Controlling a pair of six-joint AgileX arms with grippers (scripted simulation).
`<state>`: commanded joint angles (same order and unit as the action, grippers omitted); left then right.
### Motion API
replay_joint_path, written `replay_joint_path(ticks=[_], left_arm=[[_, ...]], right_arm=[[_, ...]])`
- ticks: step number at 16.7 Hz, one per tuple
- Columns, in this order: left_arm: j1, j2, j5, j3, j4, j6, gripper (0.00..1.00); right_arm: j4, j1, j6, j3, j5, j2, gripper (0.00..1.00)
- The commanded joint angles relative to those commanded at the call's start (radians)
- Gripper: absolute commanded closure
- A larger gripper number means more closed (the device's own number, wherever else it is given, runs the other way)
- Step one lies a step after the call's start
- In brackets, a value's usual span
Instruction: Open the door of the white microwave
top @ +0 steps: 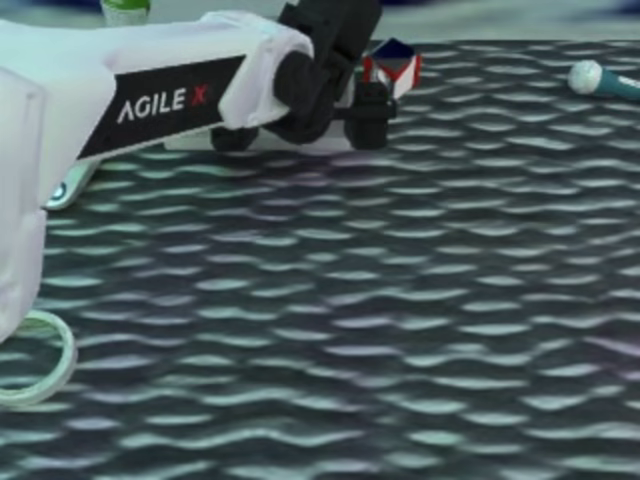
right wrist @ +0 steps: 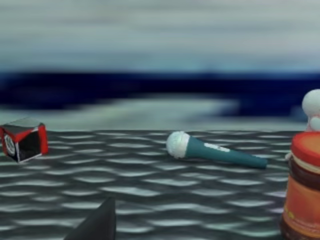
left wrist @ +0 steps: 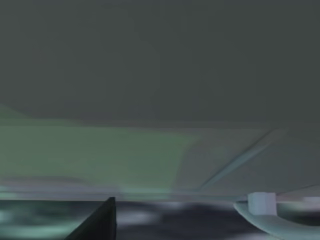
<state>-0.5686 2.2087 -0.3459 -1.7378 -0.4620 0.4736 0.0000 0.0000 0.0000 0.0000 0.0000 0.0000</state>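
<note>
Teal microphone [right wrist: 215, 150] with white head lies on its side on the rippled dark tabletop [top: 350, 350], far right | red, white and black box [right wrist: 24, 141] rests tilted, well apart to its left | orange jar [right wrist: 302, 190] with red lid stands nearer the camera | pale green ring-shaped object [top: 45, 375] at table's left edge

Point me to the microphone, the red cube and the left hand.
microphone [right wrist: 215, 150]: right wrist view, teal handle.
red cube [top: 392, 66]: top view, its top face.
left hand [top: 300, 135]: top view, between the dark fingertips.
</note>
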Motion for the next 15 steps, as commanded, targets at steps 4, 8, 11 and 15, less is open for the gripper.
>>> replay_joint_path(ticks=[4,8,11,15], left_arm=[[0.0,0.0,0.0,0.0,0.0,0.0,0.23],[0.0,0.0,0.0,0.0,0.0,0.0,0.53],[0.0,0.0,0.0,0.0,0.0,0.0,0.75],[0.0,0.0,0.0,0.0,0.0,0.0,1.0]], right_arm=[[0.0,0.0,0.0,0.0,0.0,0.0,0.0],[0.0,0.0,0.0,0.0,0.0,0.0,0.0],[0.0,0.0,0.0,0.0,0.0,0.0,0.0],[0.0,0.0,0.0,0.0,0.0,0.0,0.0]])
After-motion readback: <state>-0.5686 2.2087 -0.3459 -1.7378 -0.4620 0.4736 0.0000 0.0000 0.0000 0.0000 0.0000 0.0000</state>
